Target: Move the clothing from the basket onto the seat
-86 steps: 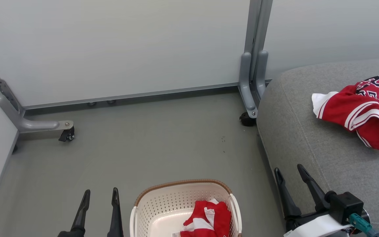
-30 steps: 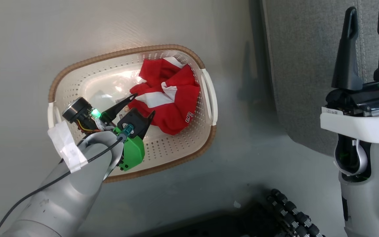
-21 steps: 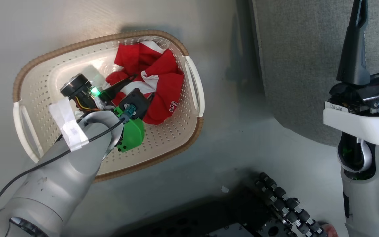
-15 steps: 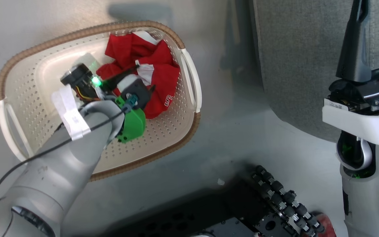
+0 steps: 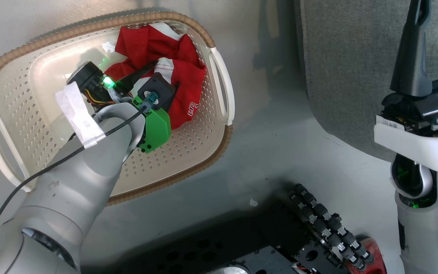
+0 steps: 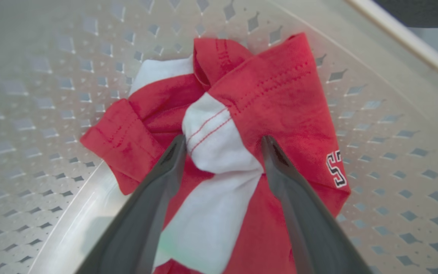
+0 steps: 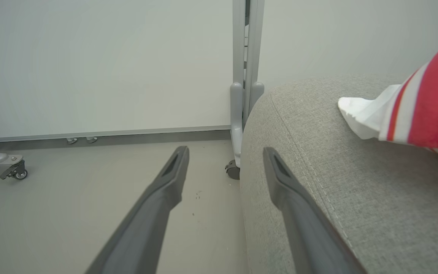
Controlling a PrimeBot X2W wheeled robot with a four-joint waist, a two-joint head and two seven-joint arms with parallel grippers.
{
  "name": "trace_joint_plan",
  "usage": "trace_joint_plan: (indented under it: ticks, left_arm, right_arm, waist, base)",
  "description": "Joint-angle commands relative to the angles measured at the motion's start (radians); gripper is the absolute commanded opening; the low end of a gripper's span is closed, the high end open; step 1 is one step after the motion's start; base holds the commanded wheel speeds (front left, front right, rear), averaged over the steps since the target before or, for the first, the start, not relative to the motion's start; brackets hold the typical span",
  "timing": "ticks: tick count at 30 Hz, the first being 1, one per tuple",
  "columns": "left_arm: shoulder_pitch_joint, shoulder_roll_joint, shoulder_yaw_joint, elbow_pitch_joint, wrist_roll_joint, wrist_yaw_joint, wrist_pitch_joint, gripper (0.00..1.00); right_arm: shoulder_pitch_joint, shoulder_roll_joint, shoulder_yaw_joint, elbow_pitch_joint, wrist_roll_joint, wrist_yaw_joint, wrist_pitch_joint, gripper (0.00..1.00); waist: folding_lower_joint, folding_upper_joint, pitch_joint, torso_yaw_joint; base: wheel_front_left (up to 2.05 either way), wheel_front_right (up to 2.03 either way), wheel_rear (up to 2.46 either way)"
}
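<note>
**Handling properties.** The red garment [image 6: 280, 99] is light, limp knit cloth, crumpled into a loose heap. It has no stiffness and will sag and trail when lifted. It is not fragile. The cloth looks smooth, so a shallow pinch on a single layer is likely to slip. Take hold where several layers bunch together. The raised fold where the white band [image 6: 215, 144] meets the red panel is the best place. Avoid the thin edge near the lettering [image 6: 337, 167].

**Position of the garment.** In the head view the garment lies in the basket [image 5: 200, 167], toward the 1 o'clock part of its floor and against the wall nearest the seat [image 5: 340, 76]. The seat stands at 3 o'clock from the basket. A second red garment [image 7: 424, 110] lies on the seat.

**Position relative to the fingers.** The left gripper [image 6: 222, 140] is inside the basket with its fingers spread apart. In the left wrist view the fingers straddle the white band. The bunched fold sits directly between the tips, and the rest of the heap extends toward 12 o'clock. The lettering lies at 3 o'clock of the right-hand finger. The tips appear to press into the cloth. Whether they reach the basket floor cannot be told.

**Right gripper.** The right gripper [image 7: 224, 150] hangs over the seat edge, parted and empty.
</note>
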Motion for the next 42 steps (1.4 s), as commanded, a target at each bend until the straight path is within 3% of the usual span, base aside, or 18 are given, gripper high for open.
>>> trace_joint_plan:
  ticks: [1, 7, 10, 15, 23, 31, 42]
  left_arm:
    - [-0.017, -0.008, -0.001, 0.008, -0.009, -0.002, 0.0, 1.0]
    - [-0.015, -0.033, -0.025, -0.012, -0.02, -0.004, 0.0, 1.0]
    - [-0.014, -0.026, -0.041, -0.045, -0.032, -0.004, 0.0, 0.0]
    - [-0.01, 0.0, -0.062, -0.058, -0.05, -0.004, 0.0, 0.0]
    - [0.057, -0.006, 0.015, -0.12, -0.092, 0.006, 0.0, 0.0]
    - [0.234, -0.025, 0.093, -0.221, -0.105, 0.006, 0.0, 0.0]
    - [0.506, -0.039, 0.318, -0.407, -0.102, 0.017, 0.0, 0.0]
  right_arm:
    - [0.005, -0.006, 0.002, -0.008, -0.006, 0.0, -0.003, 1.0]
    - [0.018, -0.013, 0.004, -0.016, -0.013, 0.0, -0.003, 1.0]
    - [0.02, -0.01, 0.001, -0.018, -0.014, 0.0, -0.003, 1.0]
    - [0.001, -0.002, -0.005, -0.019, 0.01, 0.0, -0.003, 1.0]
    - [-0.013, 0.004, -0.015, 0.0, 0.016, 0.0, -0.003, 1.0]
    - [0.04, 0.002, -0.021, 0.057, 0.025, 0.0, -0.003, 1.0]
    - [0.171, -0.013, 0.018, 0.168, 0.028, 0.0, -0.003, 1.0]
  waist:
    - [-0.0001, 0.0, 0.0, 0.001]
    - [-0.0001, 0.0, 0.007, 0.002]
    - [-0.0001, 0.0, 0.008, 0.004]
    - [-0.0001, 0.0, 0.0, 0.002]
    - [-0.0001, 0.0, -0.091, 0.042]
    - [-0.0001, 0.0, -0.294, 0.125]
    - [-0.0001, 0.0, -0.613, 0.182]
  base:
    - [0.0, 0.0, 0.0]
    - [0.0, 0.0, 0.0]
    - [0.0, 0.0, 0.0]
    - [0.0, 0.0, 0.0]
    - [0.0, 0.0, 0.0]
    - [0.0, 0.0, 0.0]
    - [0.0, 0.0, 0.0]
